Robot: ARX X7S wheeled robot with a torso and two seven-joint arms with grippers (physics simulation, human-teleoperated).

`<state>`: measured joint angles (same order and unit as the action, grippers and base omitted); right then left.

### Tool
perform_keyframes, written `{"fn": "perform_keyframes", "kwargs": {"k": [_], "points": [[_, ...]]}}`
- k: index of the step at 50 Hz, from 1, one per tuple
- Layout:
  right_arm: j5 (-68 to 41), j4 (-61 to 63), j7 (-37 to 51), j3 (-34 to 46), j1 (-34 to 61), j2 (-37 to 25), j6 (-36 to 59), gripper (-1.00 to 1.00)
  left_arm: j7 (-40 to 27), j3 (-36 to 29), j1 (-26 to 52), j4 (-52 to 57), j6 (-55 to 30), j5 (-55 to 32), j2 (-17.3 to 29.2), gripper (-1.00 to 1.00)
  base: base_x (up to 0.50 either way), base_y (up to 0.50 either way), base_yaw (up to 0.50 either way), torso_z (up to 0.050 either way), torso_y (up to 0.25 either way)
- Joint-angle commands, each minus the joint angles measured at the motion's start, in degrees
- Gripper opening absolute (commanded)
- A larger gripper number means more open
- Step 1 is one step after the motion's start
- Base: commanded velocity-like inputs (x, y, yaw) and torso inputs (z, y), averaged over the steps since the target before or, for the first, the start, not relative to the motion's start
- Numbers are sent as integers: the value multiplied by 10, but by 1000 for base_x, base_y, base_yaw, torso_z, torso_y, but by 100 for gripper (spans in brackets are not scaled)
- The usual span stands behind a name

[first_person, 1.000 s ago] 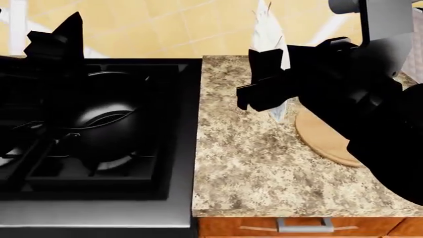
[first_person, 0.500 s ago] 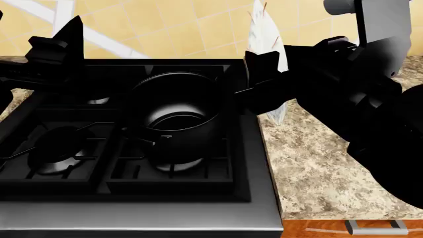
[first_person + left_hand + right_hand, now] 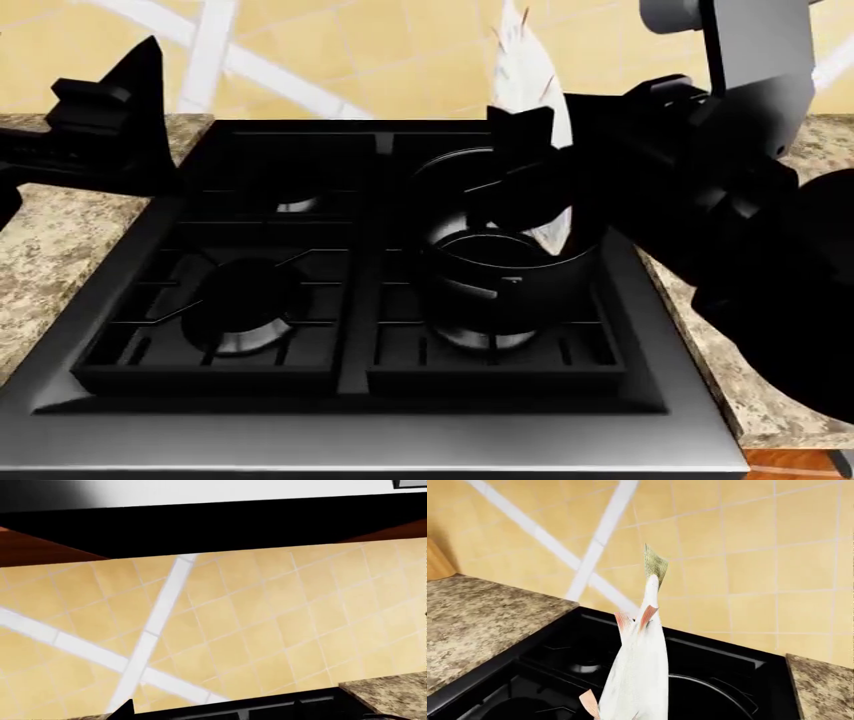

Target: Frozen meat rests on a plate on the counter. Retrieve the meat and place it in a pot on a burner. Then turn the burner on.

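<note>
Meat (image 3: 531, 70) upright in clenched R gripper (image 3: 523, 165) short of pot (image 3: 507, 275); L gripper (image 3: 114, 110) state unclear.

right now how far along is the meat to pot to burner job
Done: the frozen meat is off the plate, which is out of view, and held upright by the right gripper.
In hand: it hangs short of the pot, which sits on the front right burner, not yet released.
Left: drop it in the pot, then turn that burner on. No flame shows. The left gripper hovers idle.
</note>
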<state>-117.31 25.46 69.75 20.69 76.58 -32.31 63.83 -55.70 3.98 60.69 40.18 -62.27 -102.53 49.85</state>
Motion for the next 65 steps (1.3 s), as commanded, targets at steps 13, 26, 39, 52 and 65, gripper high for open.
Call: {"fn": "perform_keyframes", "kwargs": {"k": [13,26,39,52,65], "points": [[14,-103,-18,45,50,20,19,-100,50,30,-55,0,11,48,-8,100,0,0,0,0,1],[178,-237,-179,82,94,57,50,-100,80,44,-92,-8,19,90,-14,100,0,0,0,0,0],[241,-290,-242,109,92,65,42,-100,96,40,-105,-16,21,117,-18,100,0,0,0,0,0],[298,-327,-304,134,99,73,26,-100,107,32,-114,-20,24,139,-22,100,0,0,0,0,1],[324,-352,-337,157,95,80,21,-100,90,37,-120,-14,27,118,-13,100,0,0,0,0,0]]}}
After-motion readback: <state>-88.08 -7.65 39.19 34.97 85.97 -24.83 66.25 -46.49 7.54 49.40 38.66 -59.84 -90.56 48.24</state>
